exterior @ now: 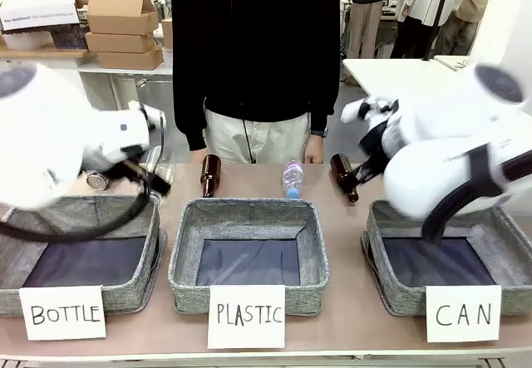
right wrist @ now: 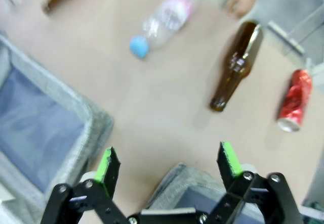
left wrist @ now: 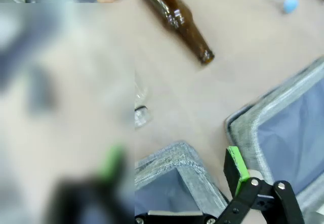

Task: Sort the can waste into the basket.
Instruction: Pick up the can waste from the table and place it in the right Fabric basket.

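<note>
The right claw (right wrist: 169, 163) hangs released over the grey woven "CAN" basket (exterior: 397, 300). It seems readied for the crushed red metal can (right wrist: 295, 100) lying beyond.

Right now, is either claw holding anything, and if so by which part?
Nothing is held. The right claw is open and empty; the red can lies beyond it, untouched. The left claw, partly blurred, also looks open and empty.

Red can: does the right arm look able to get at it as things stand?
Probably yes. The right gripper is open above the table, and the red can lies on bare tabletop, apart from the brown bottle beside it, with nothing on top of it.
</note>
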`<state>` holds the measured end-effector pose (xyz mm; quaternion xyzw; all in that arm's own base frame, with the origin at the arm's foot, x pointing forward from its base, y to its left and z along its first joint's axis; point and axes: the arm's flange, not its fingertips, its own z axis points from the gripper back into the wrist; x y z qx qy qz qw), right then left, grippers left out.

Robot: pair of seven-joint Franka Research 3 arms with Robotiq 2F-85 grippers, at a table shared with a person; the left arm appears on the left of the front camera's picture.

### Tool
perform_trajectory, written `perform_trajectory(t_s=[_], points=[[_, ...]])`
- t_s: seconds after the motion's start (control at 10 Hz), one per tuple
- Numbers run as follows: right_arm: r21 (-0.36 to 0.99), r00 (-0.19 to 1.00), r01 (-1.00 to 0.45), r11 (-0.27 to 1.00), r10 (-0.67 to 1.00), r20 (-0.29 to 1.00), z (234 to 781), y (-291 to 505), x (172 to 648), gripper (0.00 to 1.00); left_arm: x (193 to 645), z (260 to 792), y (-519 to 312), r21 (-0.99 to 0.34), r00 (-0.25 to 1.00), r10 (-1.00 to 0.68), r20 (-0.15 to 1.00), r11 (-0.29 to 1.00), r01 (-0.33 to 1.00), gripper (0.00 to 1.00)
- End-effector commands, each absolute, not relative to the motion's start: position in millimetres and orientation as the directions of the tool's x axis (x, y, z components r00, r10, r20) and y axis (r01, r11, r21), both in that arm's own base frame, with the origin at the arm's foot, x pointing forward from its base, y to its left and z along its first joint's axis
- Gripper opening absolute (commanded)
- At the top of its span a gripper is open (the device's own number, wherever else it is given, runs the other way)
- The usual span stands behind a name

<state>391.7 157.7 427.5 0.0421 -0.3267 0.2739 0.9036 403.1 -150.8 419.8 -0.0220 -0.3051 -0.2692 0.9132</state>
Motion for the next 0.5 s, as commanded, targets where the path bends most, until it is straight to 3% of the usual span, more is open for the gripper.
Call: perform_trajectory(t_s=[0.0,0.1,0.2,0.3,0.4], points=[[0.013,0.676,-0.469,0.883,0.35,0.648,499,128,356,1.0,361,510,-147,0.03,0.764,-0.307,0.568,0.935,0.353,1.0],[0.073,0.757,-0.438,0.896,0.323,0.568,516,114,333,1.0,332,530,-147,-0.003,0.807,-0.283,0.518,0.943,0.333,1.0],[0.036,0.733,-0.418,0.908,0.313,0.604,517,103,316,1.0,306,529,-144,0.057,0.701,-0.469,0.537,0.85,0.524,1.0],[0.001,0.681,-0.475,0.88,0.366,0.634,496,130,361,1.0,363,504,-143,0.054,0.74,-0.352,0.574,0.917,0.395,1.0],[0.001,0.681,-0.475,0.88,0.366,0.634,496,130,361,1.0,363,504,-143,0.054,0.74,-0.352,0.574,0.917,0.395,1.0]])
